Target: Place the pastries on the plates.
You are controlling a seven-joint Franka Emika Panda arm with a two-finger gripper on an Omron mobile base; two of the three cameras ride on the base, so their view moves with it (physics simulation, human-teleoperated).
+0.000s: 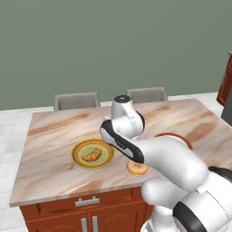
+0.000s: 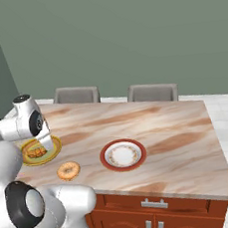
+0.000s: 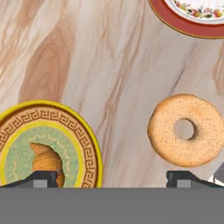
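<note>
Hovering over marble counter [image 3: 109, 65], gripper [image 3: 111, 177] with jaws spread wide, nothing between them; croissant [image 3: 47, 161] lying on yellow-rimmed plate [image 3: 89, 144] beside one fingertip, donut [image 3: 186, 130] on counter just above other fingertip, red-rimmed plate [image 3: 175, 19] further ahead, bare

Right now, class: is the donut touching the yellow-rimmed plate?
Apart. In the hand view, bare marbled counter separates the donut from the yellow-rimmed plate, which holds the croissant. The right base view shows the same gap.
</note>
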